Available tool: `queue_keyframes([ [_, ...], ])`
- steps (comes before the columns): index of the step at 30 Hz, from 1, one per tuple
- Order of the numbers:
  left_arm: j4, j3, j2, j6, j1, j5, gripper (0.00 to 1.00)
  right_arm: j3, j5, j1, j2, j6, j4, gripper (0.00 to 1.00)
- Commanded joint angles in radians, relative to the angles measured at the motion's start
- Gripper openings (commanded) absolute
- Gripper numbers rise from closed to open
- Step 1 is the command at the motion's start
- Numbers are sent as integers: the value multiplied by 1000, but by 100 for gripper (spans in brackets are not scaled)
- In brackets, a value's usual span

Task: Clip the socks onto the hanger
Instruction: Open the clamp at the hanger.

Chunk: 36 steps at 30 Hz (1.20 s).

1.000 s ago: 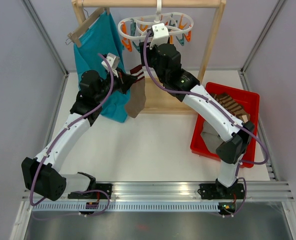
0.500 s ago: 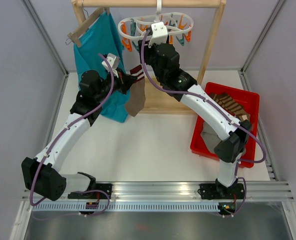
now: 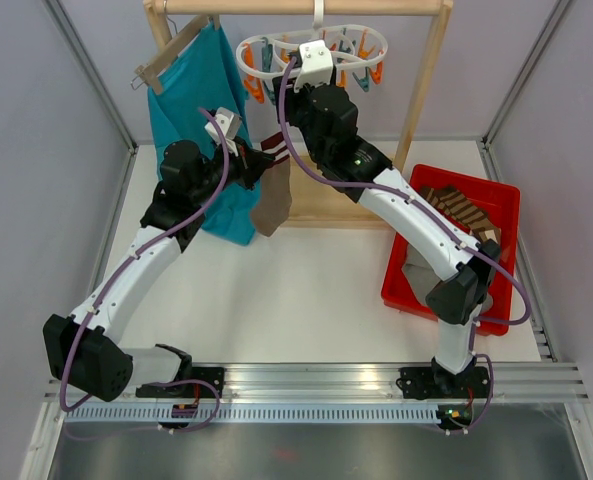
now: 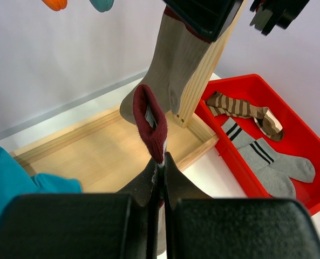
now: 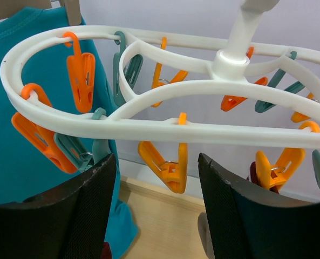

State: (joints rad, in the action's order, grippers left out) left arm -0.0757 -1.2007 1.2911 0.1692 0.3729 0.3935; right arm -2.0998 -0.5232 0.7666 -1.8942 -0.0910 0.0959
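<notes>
My left pincer [image 4: 161, 175] is pressed together on a taupe sock [image 4: 149, 118]. It pinches the sock by its dark red cuff, and the two fingers meet with only the cloth between them. Seen from above, that sock hangs limp from the pincer, just beside the lower edge of the teal shirt [image 3: 191, 100] and in front of the base of the wooden rack [image 3: 426, 80]. It is lower than the hanger and apart from its clips.

My right pincer [image 5: 155, 162] is raised up to the hanger [image 5: 219, 132], the white looped ring hooked on the rack's top bar. Its fingers stand wide apart, clamped on nothing. In my right wrist view an orange clip [image 5: 168, 164] dangles from the ring's near bar, in the gap between the two dark fingers. Whether either finger touches it I cannot tell. More orange and teal clips hang around the ring, on both the near and far loops.

Another taupe sock already hangs from the hanger, and the rest lie in the red bin [image 4: 235, 83] on the table to my right. A striped brown sock [image 4: 240, 107] is toward the bin's far end, and a grey sock [image 4: 267, 159] with dark bands near its cuff lies just beside it, both flat on the bin floor
</notes>
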Motion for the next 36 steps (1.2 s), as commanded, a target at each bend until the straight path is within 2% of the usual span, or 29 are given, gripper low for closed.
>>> queue_keyframes([
  [1, -4, -34, -4, -31, 3, 4, 2, -54, -23, 7, -8, -21, -33, 69],
  [8, -1, -37, -7, -31, 3, 4, 2, -68, -27, 7, -16, -29, -27, 66],
  [10, -1, -37, -7, -30, 1, 8, 2, -69, -28, 7, -14, -29, -24, 63],
  [18, -4, -39, -7, -23, 1, 18, 2, -74, -28, 5, -8, -19, -12, 37],
  [25, -1, -54, -4, -14, 1, 24, 2, -74, -26, 8, -2, -15, 1, 30],
  [32, -25, -92, 22, 6, 12, 33, 2, -71, -26, 10, 14, 8, 18, 13],
  [36, -21, -123, 59, -10, 46, -16, 2, -72, -32, 11, 20, 33, 41, 3],
])
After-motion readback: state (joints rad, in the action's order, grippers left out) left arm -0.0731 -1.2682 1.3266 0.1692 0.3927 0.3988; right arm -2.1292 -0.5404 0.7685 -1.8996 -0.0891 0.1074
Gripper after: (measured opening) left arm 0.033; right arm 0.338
